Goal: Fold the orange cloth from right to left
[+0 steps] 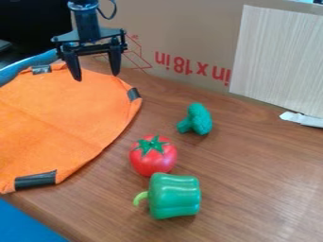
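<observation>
At the far left, an orange cloth (60, 123) spreads over the wooden table (252, 175) from 8 to 11 o'clock, its curved edge carrying dark tape patches (36, 180). A light blue band (28, 65) runs behind it at 10 o'clock, and a deeper blue surface (28, 224) fills the corner between 7 and 8 o'clock.

Next comes the black gripper (97, 77), hanging down at about 11 o'clock, its two fingers spread wide and pointing downward with nothing between them. Its tips overlap the cloth's far edge in the view; how high they hang above it I cannot tell. Behind it, a cardboard sheet (183, 28) with red print stands along the back of the table.

Just below the middle, toward 6 o'clock, sits a red tomato (153, 158), its green star-shaped top facing up. A green bell pepper (176, 196) lies on its side at 6 o'clock, right beside the tomato — whether they touch is hard to say — with its pale stem pointing to 9 o'clock. A green broccoli piece (200, 119) lies a little right of the middle, toward 3 o'clock, its stalk pointing to about 8 o'clock, apart from the tomato.

Farther right, a pale wood-grain panel (277, 59) leans at 2 o'clock, and a white scrap (302, 119) lies at 3 o'clock near its bottom edge.
</observation>
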Robot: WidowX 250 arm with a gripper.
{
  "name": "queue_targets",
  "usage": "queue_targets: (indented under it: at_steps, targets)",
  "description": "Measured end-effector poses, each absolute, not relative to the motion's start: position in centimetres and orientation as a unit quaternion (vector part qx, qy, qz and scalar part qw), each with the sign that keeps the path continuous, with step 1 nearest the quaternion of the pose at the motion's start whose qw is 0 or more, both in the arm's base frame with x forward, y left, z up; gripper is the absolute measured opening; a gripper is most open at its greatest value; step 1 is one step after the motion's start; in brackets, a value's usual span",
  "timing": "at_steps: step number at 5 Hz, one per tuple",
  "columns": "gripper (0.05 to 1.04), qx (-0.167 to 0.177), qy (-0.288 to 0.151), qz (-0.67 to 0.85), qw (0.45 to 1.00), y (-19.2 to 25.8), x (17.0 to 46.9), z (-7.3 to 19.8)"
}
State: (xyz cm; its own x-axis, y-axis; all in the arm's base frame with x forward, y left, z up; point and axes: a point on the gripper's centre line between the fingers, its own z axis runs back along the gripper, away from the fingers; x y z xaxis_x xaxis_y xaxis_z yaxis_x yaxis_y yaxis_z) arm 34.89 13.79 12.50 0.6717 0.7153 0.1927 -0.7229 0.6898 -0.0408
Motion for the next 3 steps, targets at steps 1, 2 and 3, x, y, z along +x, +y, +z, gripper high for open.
queue_targets:
  at_steps: [1, 2, 3]
  targets:
    - [1.001, 0.020, -0.080, 0.396, 0.914, 13.7, 34.8, 11.1]
    - [1.001, 0.019, -0.095, 0.391, 0.915, 12.6, 35.5, 10.2]
    - [1.001, 0.029, -0.096, 0.397, 0.912, 11.4, 36.4, 8.9]
